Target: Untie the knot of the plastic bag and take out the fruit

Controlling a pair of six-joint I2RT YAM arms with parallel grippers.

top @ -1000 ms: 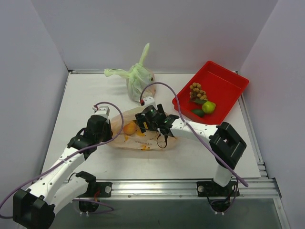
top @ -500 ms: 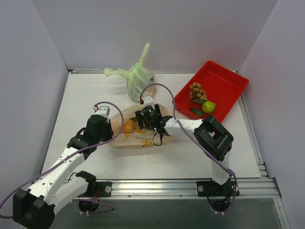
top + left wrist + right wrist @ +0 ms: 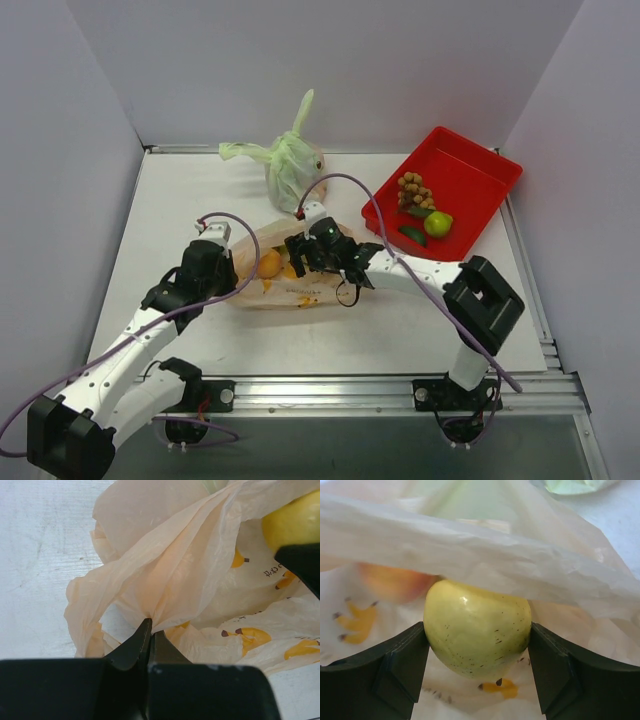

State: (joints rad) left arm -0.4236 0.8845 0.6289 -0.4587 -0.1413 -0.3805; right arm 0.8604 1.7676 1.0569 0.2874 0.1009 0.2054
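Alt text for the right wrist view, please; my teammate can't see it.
The right gripper is shut on a yellow-green fruit inside the pale orange plastic bag. A peach-pink fruit lies behind it, partly under a fold of the bag.

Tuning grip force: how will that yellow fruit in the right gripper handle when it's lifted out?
Probably rigid: the yellow fruit shows no denting between the fingers of the right gripper. Its glossy skin and curved sides may let it slip or rotate in the grip. Set down, it would likely roll.
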